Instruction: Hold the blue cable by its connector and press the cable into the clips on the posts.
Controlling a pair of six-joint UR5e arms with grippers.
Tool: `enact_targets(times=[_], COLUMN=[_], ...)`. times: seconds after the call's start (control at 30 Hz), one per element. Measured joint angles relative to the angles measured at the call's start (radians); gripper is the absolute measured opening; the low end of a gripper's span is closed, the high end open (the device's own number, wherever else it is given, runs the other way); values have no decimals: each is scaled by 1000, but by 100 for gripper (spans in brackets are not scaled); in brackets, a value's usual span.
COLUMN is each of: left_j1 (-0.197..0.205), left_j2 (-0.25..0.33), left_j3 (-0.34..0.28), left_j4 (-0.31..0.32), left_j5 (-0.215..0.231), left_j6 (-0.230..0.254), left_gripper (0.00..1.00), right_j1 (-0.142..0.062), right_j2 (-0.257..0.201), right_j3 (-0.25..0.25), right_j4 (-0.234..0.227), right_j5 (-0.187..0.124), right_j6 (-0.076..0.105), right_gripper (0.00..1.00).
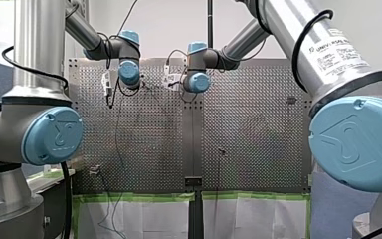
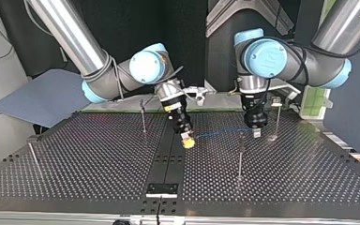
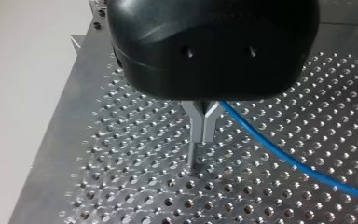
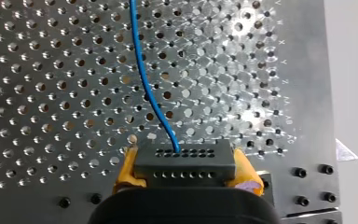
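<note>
Connector (image 4: 184, 164) sits clamped in right gripper (image 4: 185, 159); left gripper (image 3: 203, 136) pinched closed (its grip on blue cable (image 3: 284, 156) hidden).

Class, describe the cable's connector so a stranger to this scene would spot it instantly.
Find the perforated table, then my right gripper near its middle. Between the yellow pads sits the connector, a dark grey block. Only it has the blue cable running out of it.
</note>
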Motion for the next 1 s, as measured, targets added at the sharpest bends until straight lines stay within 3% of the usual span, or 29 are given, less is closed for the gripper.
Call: enact_targets(times=[0.43,1.0], left_j1=[4,23], left_j2=[-9,-52], left_j3=[3,55], left_j4=[14,-12], left_j5=[-12,25], left_j6=[-2,-25], left_gripper=[2,2], right_j1=[-2,-16], right_j2=[9,18], right_j3=[-2,-3], right_j4=[0,-2], right_j5=[-2,-2], right_j6=[3,3], right_gripper=[0,0])
